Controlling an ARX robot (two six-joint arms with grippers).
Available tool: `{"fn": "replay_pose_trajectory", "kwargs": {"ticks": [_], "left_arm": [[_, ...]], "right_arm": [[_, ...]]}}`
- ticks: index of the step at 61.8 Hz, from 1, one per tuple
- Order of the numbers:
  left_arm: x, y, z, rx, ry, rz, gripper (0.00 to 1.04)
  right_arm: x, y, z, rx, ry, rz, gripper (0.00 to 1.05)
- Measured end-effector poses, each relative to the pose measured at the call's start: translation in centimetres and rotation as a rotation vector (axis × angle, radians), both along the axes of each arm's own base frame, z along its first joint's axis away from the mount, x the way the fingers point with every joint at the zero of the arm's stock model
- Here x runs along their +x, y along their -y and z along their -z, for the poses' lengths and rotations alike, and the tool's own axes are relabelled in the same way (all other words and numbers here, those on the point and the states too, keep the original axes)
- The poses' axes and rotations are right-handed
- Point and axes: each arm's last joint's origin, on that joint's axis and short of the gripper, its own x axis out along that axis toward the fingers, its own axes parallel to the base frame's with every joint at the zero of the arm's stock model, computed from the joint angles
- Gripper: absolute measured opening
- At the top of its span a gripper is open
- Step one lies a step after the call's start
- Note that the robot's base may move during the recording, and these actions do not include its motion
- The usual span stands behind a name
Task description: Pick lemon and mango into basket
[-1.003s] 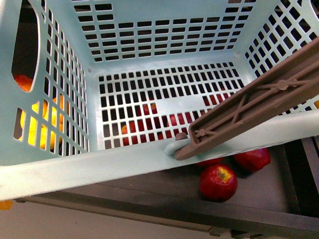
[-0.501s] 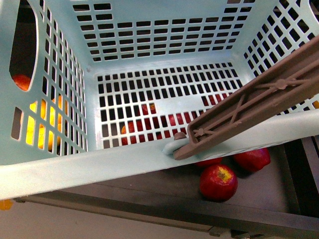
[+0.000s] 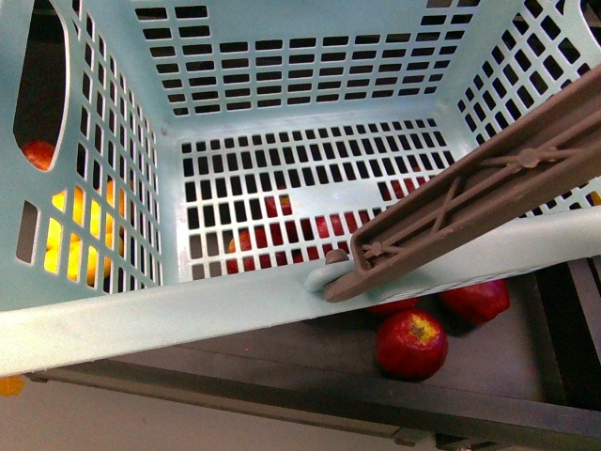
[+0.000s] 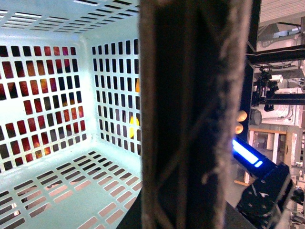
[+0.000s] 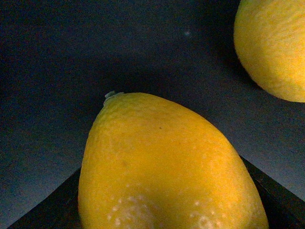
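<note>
While the basket (image 3: 300, 122) fills nearly the whole front view, the lemon (image 5: 167, 167) shows only to the right wrist camera. It is a deep yellow, egg-shaped fruit with finely pitted skin, narrowing to a small pale stem nub, and it lies on a dark grey surface (image 5: 71, 57). Its broad end is cut off by the frame. Black wedges (image 5: 43, 212) show on either side of it, and I cannot tell whether the right jaws are open or gripping it. A second yellow fruit (image 5: 274, 47) with the same pitted skin lies apart from it, more than half cut off, which makes two yellow fruits in that view.

One basket is in view, pale teal, with slotted walls and floor. Its single brownish handle (image 3: 470, 202) slants from a pivot on the near rim at 6 o'clock toward 3 o'clock.

Three red apples lie on the dark desk (image 3: 282, 352) at 5 o'clock, below the near rim. The whole apple (image 3: 411, 344) has a yellow patch by its stem. A second apple (image 3: 477, 301) and a third apple (image 3: 394, 305) are partly hidden under the rim. Red patches (image 3: 324, 225) also show through the floor slots, too broken up to count. At 9 o'clock, yellow and orange fruit (image 3: 80, 235) glows through the wall slots; its kind and number cannot be made out.

From the left wrist, the handle is a blurred dark bar close to the lens, with the basket's inside behind it. The left jaws do not show, so their state cannot be told.
</note>
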Motion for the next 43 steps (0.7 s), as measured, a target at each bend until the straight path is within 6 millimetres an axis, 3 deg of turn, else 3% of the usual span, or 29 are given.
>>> {"fn": "replay_pose_trajectory", "kwargs": {"ticks": [9,12,16,31,43], "left_arm": [[0.0,0.0,0.0,-0.001,0.0,0.001,0.05],[0.0,0.0,0.0,0.0,0.0,0.001,0.05],[0.0,0.0,0.0,0.0,0.0,0.0,0.05],[0.0,0.0,0.0,0.0,0.0,0.001,0.05],[0.0,0.0,0.0,0.0,0.0,0.001,0.05]], "right_arm": [[-4.8,-1.6,-6.7,0.016,0.135,-0.052,0.71],[-7.4,-2.9,-9.6,0.023,0.183,-0.082,0.71],[-9.8,-4.3,-11.9,0.033,0.215,-0.111,0.71],[-16.6,-10.7,-17.6,0.108,0.292,-0.227,0.71],[-19.4,-15.9,-21.4,0.112,0.373,-0.295,0.71]]}}
